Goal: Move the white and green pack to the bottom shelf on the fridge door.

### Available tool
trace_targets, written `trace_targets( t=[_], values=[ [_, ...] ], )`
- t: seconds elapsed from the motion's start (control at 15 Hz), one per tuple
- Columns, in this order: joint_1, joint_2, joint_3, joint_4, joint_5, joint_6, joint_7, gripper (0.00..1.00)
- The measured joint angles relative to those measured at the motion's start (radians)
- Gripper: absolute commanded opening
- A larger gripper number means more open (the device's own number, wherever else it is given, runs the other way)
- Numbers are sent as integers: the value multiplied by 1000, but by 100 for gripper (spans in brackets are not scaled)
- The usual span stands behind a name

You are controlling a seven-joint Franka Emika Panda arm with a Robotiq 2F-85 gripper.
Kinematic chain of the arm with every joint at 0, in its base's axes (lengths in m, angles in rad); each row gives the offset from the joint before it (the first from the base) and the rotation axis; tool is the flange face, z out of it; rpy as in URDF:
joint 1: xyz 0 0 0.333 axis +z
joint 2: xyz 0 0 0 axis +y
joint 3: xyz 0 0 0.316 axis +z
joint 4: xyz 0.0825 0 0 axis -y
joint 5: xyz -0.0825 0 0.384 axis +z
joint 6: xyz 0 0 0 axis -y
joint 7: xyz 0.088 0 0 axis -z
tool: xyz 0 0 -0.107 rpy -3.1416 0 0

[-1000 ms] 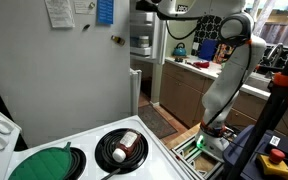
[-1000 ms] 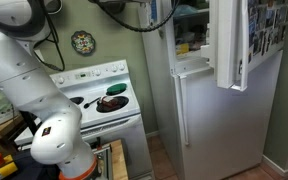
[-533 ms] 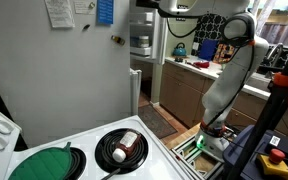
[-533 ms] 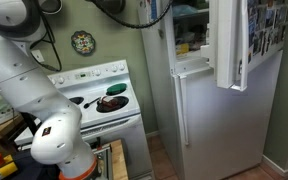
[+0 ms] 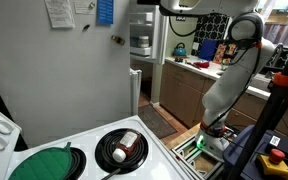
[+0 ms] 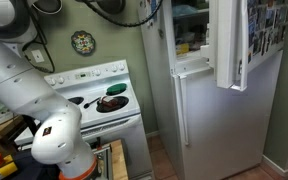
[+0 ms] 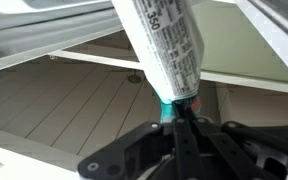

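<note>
Gripper (image 7: 180, 118) clamped on green end of white pack (image 7: 164, 45). Pack overlaps the shelf edge (image 7: 94, 61); open room on its left.

Home kitchen, white stove (image 6: 112, 122) with bottle (image 6: 111, 102), tall fridge (image 6: 219, 120), cluttered wooden counter (image 5: 190, 66)

The pack (image 7: 167, 50) is white with dark printed digits and a teal-green end. The tool (image 7: 176, 112) is black. In an exterior view the stove (image 5: 159, 158) is white and one burner cover (image 5: 46, 163) is green. The fridge (image 6: 219, 120) is white, the wall (image 6: 104, 25) olive green, and the arm (image 5: 229, 80) white.
</note>
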Motion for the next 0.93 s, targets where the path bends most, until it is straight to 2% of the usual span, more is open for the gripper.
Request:
trace_targets(
  t=[0.2, 0.93],
  values=[
    [2, -42, -2, -61, 72, 0, -65, 0],
    [75, -188, -38, -288, 335, 0, -313, 0]
  ],
)
